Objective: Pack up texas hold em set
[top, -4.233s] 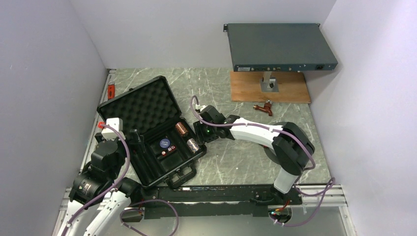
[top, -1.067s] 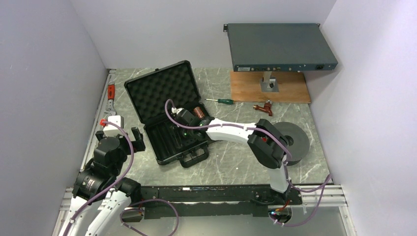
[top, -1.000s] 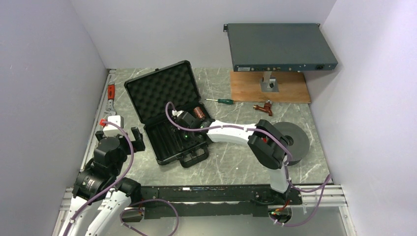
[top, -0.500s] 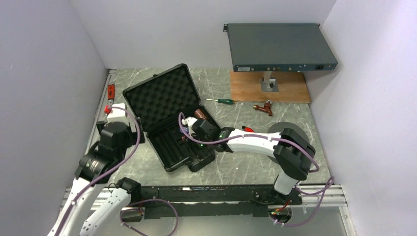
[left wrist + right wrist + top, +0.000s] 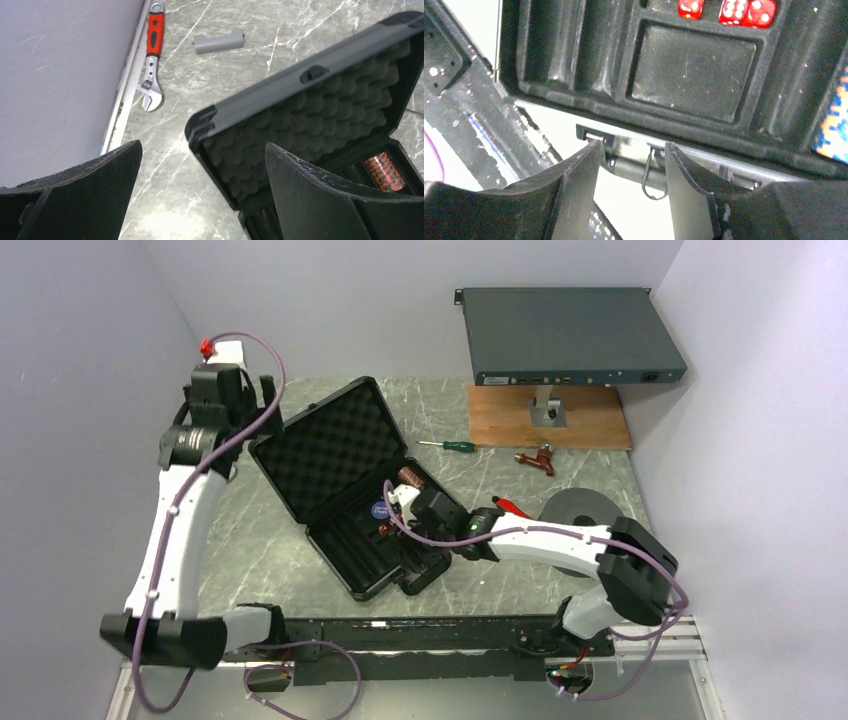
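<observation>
Grey marble table [image 5: 445, 415]: black briefcase [image 5: 335, 455] open, red dice [image 5: 724, 9] in tray. Left gripper [image 5: 202, 147] jaws spread wide over lid. Right gripper [image 5: 631, 150] jaws straddle front handle [image 5: 634, 169]; pinch cannot be told

The left arm [image 5: 180, 510] stands tall, its long white link rising from the elbow and leaning back and slightly to the right, the wrist bent so the left hand [image 5: 202, 150] faces down and forward. Its two black fingers [image 5: 80, 190] are spread as wide as they go, with nothing between them. The right arm [image 5: 545, 540] is folded low, elbow out to the right, forearm reaching left and slightly forward. The right hand [image 5: 631, 147] points down, its fingers [image 5: 579, 190] part-way apart; whether they press on anything cannot be told.
</observation>
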Tool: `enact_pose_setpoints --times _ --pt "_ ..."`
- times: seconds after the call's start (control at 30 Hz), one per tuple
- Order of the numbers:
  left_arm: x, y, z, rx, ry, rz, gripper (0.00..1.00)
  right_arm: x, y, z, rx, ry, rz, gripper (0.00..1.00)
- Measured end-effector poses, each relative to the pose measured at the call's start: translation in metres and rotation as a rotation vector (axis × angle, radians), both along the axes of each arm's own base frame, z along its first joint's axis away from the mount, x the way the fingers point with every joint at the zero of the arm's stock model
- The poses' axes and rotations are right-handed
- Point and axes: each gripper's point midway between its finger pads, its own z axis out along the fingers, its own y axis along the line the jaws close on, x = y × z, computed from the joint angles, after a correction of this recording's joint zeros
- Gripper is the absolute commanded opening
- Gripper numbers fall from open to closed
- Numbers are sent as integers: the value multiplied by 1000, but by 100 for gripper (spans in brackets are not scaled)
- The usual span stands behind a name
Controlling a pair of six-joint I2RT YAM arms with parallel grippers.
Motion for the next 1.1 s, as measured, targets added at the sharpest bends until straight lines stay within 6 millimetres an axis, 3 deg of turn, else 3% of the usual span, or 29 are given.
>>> enact_pose_setpoints --times 0.07,0.17,0.27,0.4,0.5,0.67,0.77,1.1 --pt "20 6 -6 -27 32 -6 95 -4 -8 11 10 -5 -11 59" --pt "43 17 -19 -89 77 -20 89 -9 -16 38 59 -22 -31 73" --pt "60 29 -32 -155 108 -23 89 -9 -22 69 128 -61 -61 82" --pt "79 43 -50 -207 142 -19 89 0 -45 100 165 -137 -179 80" --pt "92 52 -61 -223 168 -12 88 9 -68 109 156 -184 -300 75" --pt "109 62 -87 -239 226 0 86 20 -109 85 33 -210 -500 63" --pt "114 62 -106 -259 266 -6 85 18 -131 50 -85 -178 -586 56" --pt "107 41 -141 -335 335 -74 83 26 -157 1 -186 -70 -707 42"
